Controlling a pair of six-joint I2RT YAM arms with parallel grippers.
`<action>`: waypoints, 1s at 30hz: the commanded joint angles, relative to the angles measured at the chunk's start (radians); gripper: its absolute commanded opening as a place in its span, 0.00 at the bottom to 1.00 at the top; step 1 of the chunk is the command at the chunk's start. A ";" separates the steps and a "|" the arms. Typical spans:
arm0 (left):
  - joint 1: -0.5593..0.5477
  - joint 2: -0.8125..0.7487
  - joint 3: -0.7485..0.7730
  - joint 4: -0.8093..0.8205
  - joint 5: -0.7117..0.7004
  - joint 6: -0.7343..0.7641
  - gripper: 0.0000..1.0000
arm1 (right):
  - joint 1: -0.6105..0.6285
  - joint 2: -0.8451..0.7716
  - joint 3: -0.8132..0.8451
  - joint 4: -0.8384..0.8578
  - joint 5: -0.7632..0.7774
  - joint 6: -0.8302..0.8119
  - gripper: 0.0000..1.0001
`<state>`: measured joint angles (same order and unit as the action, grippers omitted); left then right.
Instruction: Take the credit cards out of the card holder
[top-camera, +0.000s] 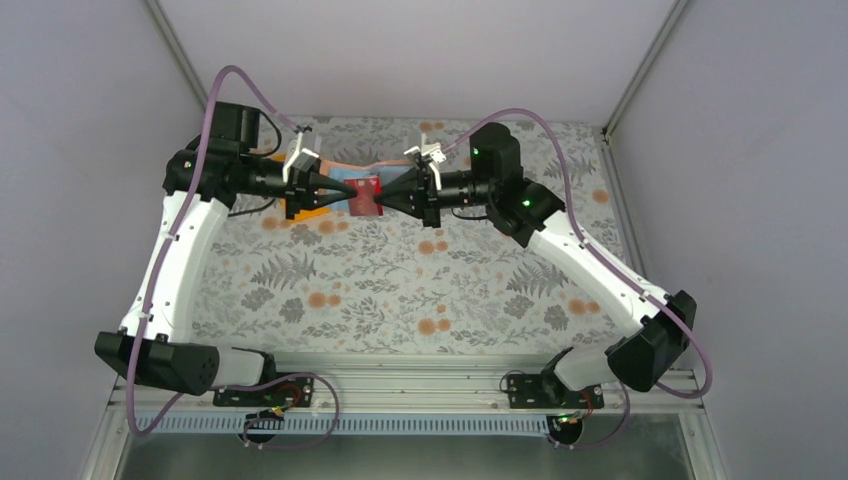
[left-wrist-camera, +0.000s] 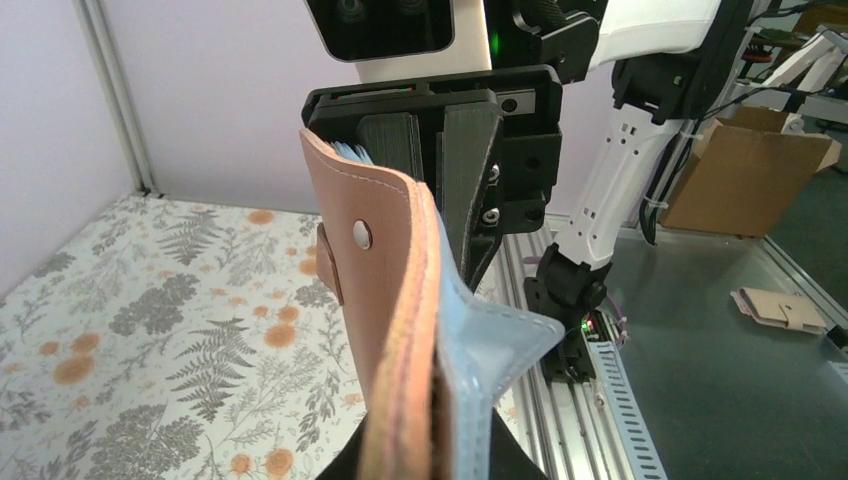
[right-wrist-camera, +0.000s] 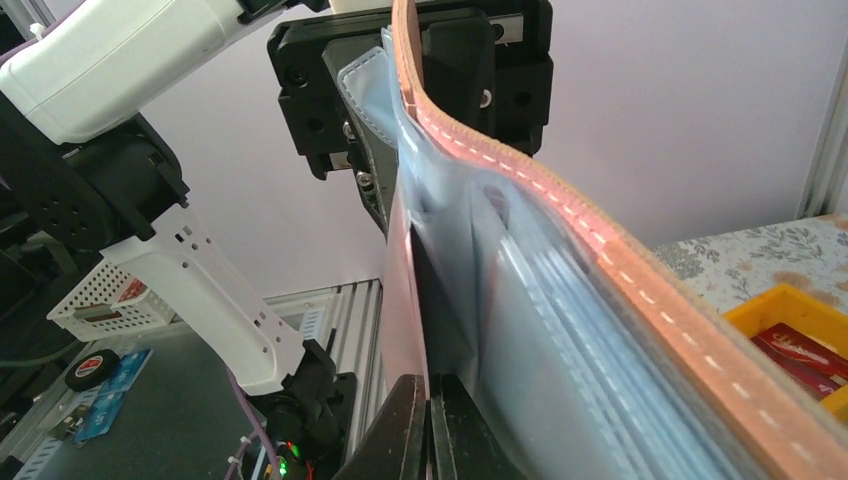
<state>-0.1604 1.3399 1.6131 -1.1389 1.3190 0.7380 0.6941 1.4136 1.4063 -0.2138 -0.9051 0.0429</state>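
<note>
Both arms met above the surface (top-camera: 400, 290) near the middle of its far edge, with the holder (left-wrist-camera: 380, 290) lifted clear between them. The left pincer (top-camera: 346, 188) was clamped on one end of the tan leather. The right pincer (right-wrist-camera: 432, 425), facing it, was closed on a thin reddish sheet coming out of the blue lining, apparently the edge of the red card (top-camera: 366, 190) visible between the two tips from above. The holder's long axis ran left to right from one pincer to the other, and its leather bowed a little along that line. The card lay between the two pincers' tips, so neither arm was much the nearer to it. A clean draw would probably mean pulling rightward along that axis while the left arm braced the holder. The bend in the holder could bind the card in its sleeve. The orange tray (right-wrist-camera: 775, 302) sat on the surface below the left pincer, with red cards (right-wrist-camera: 800, 350) already in it.
</note>
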 joint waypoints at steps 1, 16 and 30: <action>-0.010 -0.011 -0.021 0.017 0.064 0.018 0.13 | -0.006 -0.042 -0.020 0.023 0.027 -0.004 0.04; -0.010 -0.010 -0.025 0.019 0.065 0.017 0.24 | -0.020 -0.076 0.010 -0.047 0.095 -0.029 0.04; -0.010 -0.011 -0.022 0.019 0.066 0.011 0.07 | -0.048 -0.106 0.006 -0.103 0.118 -0.056 0.04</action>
<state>-0.1722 1.3399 1.5902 -1.1168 1.3361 0.7265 0.6834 1.3468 1.3926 -0.3008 -0.8204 -0.0048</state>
